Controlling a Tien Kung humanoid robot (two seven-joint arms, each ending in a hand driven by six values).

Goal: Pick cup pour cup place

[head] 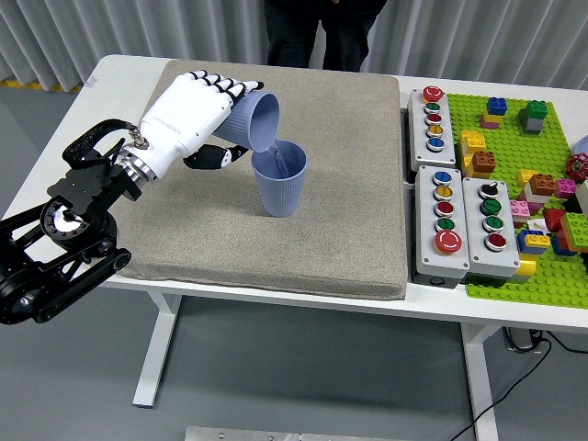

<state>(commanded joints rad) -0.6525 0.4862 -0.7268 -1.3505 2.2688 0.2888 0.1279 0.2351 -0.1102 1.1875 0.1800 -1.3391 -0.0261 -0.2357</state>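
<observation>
Grey mat (303, 248) on white table (124, 73)

Bright, even indoor light; soft shadows, sharp focus.

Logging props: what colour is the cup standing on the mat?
Blue-grey, like the tilted cup above it; the standing cup shows in the head view.

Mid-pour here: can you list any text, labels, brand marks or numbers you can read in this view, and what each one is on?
None can be read.
Left hand: a faint grey mark on its white back, too small to read.
Button boxes: no legible labels by the coloured buttons.
Held cup and standing cup: plain blue, no print.
Grey mat: plain.
</observation>
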